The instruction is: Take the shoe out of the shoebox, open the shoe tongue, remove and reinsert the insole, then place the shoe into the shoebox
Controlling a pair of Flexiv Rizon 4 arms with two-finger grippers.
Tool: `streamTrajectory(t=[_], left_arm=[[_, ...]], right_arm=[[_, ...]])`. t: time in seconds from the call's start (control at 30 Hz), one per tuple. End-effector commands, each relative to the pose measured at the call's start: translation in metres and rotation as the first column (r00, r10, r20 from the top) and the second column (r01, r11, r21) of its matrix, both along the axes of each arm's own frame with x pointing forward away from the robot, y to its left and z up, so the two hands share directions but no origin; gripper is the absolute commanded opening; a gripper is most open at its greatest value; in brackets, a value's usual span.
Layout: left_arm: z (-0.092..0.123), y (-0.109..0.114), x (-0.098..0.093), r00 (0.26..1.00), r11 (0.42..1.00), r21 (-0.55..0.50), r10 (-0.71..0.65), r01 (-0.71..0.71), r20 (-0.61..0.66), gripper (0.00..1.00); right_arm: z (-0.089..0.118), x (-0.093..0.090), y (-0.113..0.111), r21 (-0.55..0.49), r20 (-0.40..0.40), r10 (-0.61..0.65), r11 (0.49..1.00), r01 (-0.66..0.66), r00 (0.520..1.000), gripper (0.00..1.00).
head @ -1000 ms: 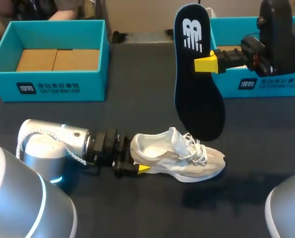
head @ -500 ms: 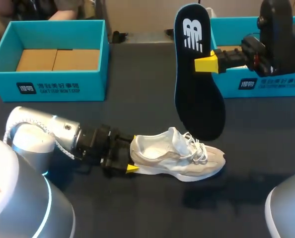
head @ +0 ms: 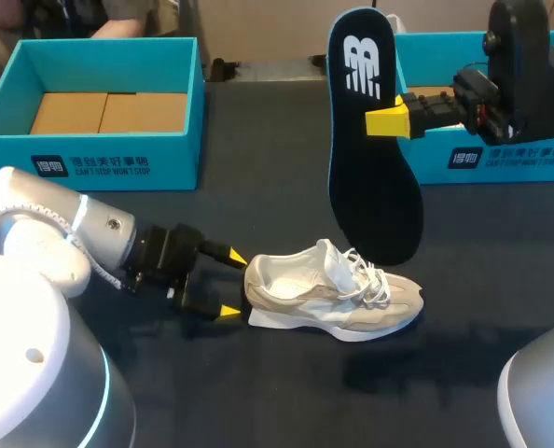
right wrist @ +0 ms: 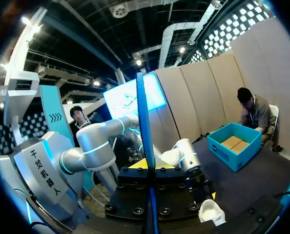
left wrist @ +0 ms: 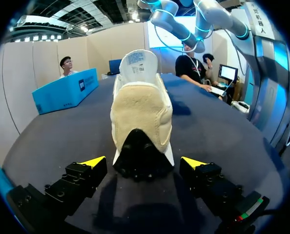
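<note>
Cream and white, the shoe (head: 338,299) lies on its sole on the dark table (head: 258,392), with its heel turned toward my left claw (head: 232,284). That claw is spread wide, one yellow tip to each side of the heel and just short of it, gripping nothing. From the left wrist camera the shoe (left wrist: 141,117) runs straight out ahead of the left claw (left wrist: 144,162). Its padded heel sits in line with the gap, and the fingers (left wrist: 86,173) stand apart on either side.

My right claw (head: 386,119) is clamped on the dark insole (head: 368,140), pinching one long edge. The insole hangs upright beside the claw, printed end up. Its lower end hangs well above the height of the shoe's laces; they do not touch. In the right wrist view the insole (right wrist: 144,126) shows edge-on, rising from between the closed fingers of the right claw (right wrist: 150,163), and the shoe (right wrist: 211,212) lies below.

One open blue shoebox (head: 95,159) sits well beyond the left claw. A second blue shoebox (head: 501,154) sits directly behind the right claw.
</note>
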State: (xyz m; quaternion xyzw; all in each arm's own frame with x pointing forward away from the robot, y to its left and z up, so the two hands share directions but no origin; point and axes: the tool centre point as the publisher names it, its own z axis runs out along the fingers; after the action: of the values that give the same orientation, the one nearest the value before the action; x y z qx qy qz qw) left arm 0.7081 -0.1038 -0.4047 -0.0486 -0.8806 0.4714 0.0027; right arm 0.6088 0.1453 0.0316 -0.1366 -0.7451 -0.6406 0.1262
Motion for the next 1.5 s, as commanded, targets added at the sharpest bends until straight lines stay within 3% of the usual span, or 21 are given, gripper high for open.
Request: streamTrajectory(t=[0.03,0.2,0.4,0.5,0.53,0.97,1.03,1.2,1.5], left_arm=[[0.006,0.002,-0.008,1.0,0.999,0.046,0.025,-0.026,0.019,1.0],[0.006,0.002,-0.008,1.0,0.999,0.046,0.025,-0.026,0.019,1.0],[0.031,0.008,0.004,0.999,0.981,0.196,-0.002,-0.008,0.052,1.0],[0.042,0.008,0.003,0.998,0.937,0.348,-0.057,0.04,0.04,1.0],[0.047,0.009,0.002,0.994,0.922,0.387,-0.04,-0.003,0.103,1.0],[0.047,0.009,0.002,0.994,0.922,0.387,-0.04,-0.003,0.103,1.0],[0.052,0.001,0.001,0.993,0.877,0.48,-0.043,-0.015,0.11,1.0],[0.054,-0.008,0.007,0.999,0.835,0.55,-0.043,0.024,0.021,1.0],[0.065,-0.014,0.003,0.997,0.713,0.701,-0.057,0.009,0.045,1.0]], right_arm=[[0.0,0.002,0.003,-0.003,-0.002,0.002,1.0,-0.002,1.0,0.0],[0.0,0.002,0.003,-0.003,-0.002,0.002,1.0,-0.002,1.0,0.0],[0.0,0.002,0.003,-0.003,-0.002,0.002,1.0,-0.002,1.0,0.0],[0.0,0.002,0.003,-0.003,-0.002,0.002,1.0,-0.002,1.0,0.0],[0.0,0.002,0.003,-0.003,-0.002,0.002,1.0,-0.002,1.0,0.0],[0.0,0.002,0.003,-0.003,-0.002,0.002,1.0,-0.002,1.0,0.0],[0.0,0.002,0.003,-0.003,-0.002,0.002,1.0,-0.002,1.0,0.0],[0.0,0.002,0.003,-0.003,-0.002,0.002,1.0,-0.002,1.0,0.0],[0.0,0.002,0.003,-0.003,-0.002,0.002,1.0,-0.002,1.0,0.0]])
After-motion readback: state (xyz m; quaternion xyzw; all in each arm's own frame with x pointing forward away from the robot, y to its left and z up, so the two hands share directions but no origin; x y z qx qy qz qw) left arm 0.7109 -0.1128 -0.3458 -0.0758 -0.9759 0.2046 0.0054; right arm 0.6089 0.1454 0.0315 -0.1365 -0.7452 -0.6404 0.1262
